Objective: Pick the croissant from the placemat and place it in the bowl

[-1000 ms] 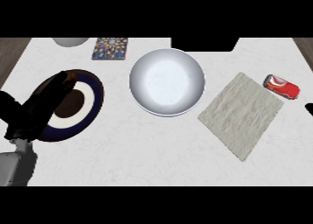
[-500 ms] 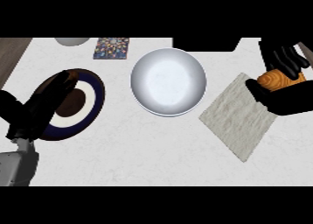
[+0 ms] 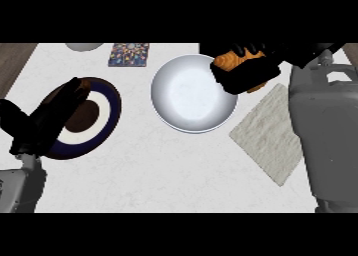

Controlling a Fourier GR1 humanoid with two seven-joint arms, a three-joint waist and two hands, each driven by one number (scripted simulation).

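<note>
My right hand (image 3: 248, 75) is curled round the orange-brown croissant (image 3: 232, 59), holding it over the upper right rim of the white bowl (image 3: 193, 95). Only part of the croissant shows between the fingers. The grey placemat (image 3: 274, 137) lies to the right of the bowl with nothing on it; my grey right forearm (image 3: 333, 135) covers its right side. My left hand (image 3: 42, 122) rests open at the left, fingers up, in front of a plate.
A dark blue and white plate (image 3: 97, 122) with a brown centre lies at the left, partly behind my left hand. A patterned square coaster (image 3: 129, 54) and a pale round object (image 3: 82, 46) sit at the back. Brown floor (image 3: 8, 65) shows past the counter's left edge.
My right hand has carried the croissant left from above the placemat's far corner to over the bowl's rim, and the forearm now fills the right side. The left hand stayed put.
</note>
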